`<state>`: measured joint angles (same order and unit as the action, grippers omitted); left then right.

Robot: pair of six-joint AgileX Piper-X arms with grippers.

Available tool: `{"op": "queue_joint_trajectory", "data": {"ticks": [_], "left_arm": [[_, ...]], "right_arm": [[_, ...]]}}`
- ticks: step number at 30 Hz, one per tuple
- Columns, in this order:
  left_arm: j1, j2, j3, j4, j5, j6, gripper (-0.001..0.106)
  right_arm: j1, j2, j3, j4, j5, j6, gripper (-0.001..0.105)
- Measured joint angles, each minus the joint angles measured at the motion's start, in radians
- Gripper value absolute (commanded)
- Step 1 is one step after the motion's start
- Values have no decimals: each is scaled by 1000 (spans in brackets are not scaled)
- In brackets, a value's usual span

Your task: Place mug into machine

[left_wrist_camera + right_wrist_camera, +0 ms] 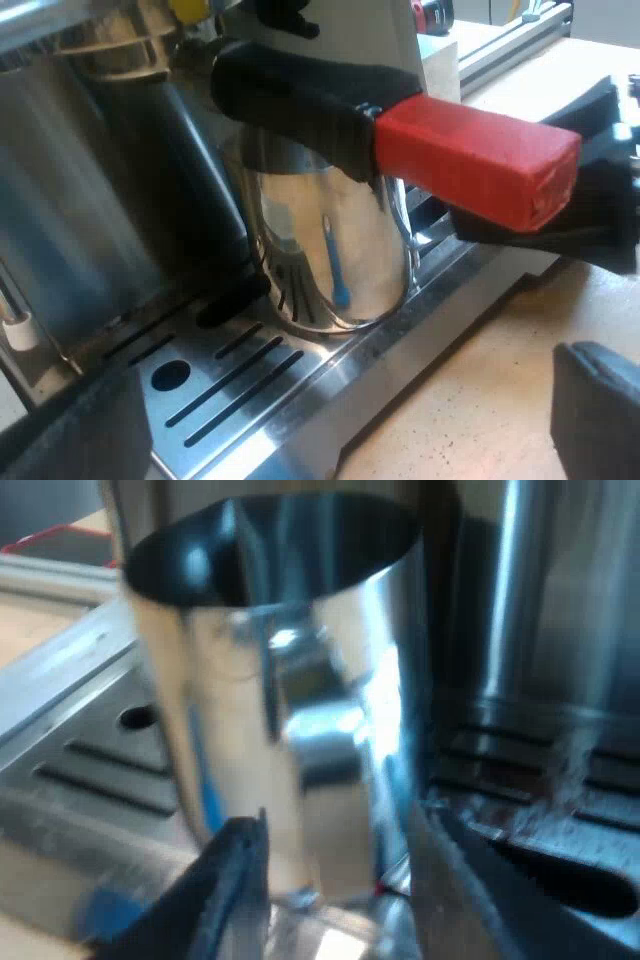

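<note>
A shiny metal mug (330, 250) stands on the slotted drip tray (230, 390) at the espresso machine's front, right under the locked-in holder. The holder's dark handle (300, 100) with its red end (480, 160) juts out over the mug. My left gripper (330, 420) is open, fingers wide apart, a short way before the tray with nothing between them. My right gripper (590, 200) reaches in beside the mug under the red end. In the right wrist view, the right gripper (340, 900) is open low at the mug's handle side.
The machine's steel body (90, 220) rises behind the mug. A wooden table top (470, 400) lies before the tray's edge. An aluminium rail (510, 40) and a white box (438, 65) lie beyond the machine. Tray slots (90, 760) run past the mug.
</note>
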<state>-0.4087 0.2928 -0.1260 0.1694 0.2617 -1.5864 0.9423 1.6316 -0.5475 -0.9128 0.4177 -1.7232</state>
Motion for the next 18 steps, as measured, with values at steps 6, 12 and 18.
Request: {"op": "queue_joint_trajectory", "data": {"ticks": [6, 12, 18], "left_arm": [[0, 0, 0, 0, 0, 0, 82], [0, 0, 0, 0, 0, 0, 82], [0, 0, 0, 0, 0, 0, 82]], "right_arm": [[-38, 35, -41, -4, -58, 0, 39], [-38, 76, -76, -4, -77, 0, 39], [-41, 111, -126, 1, -79, 0, 39]]}}
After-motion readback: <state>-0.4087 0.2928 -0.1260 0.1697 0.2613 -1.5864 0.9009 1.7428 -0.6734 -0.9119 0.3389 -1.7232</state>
